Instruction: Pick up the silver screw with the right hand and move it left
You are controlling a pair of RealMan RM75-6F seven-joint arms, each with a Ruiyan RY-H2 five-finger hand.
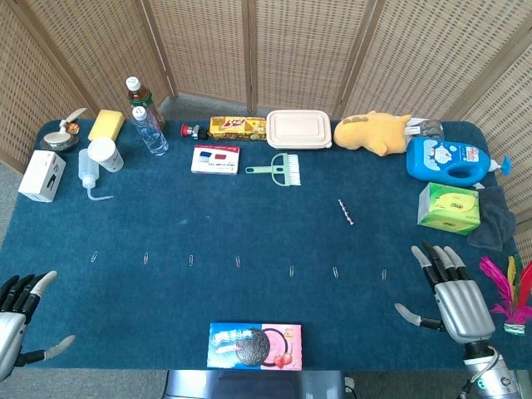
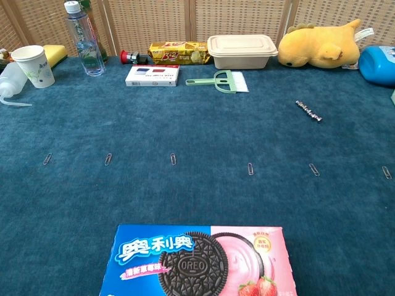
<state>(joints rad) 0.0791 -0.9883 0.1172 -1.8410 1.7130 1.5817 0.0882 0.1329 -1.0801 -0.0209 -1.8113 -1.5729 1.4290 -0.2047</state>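
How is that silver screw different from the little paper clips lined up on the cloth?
The silver screw is one longer, ridged rod lying slantwise; the paper clips are short bent wires, all pointing about the same way. The screw lies alone, farther back toward the right; the clips form a spaced row nearer the robot. Both are metallic and lie flat on the blue cloth, untouched.

Silver screw [image 1: 347, 212] lies seemingly untouched; right hand [image 1: 455, 303] rests apart.

Woven wicker screens [image 1: 307, 50] stand behind the far edge of a table [image 1: 249, 233] covered in blue carpet.
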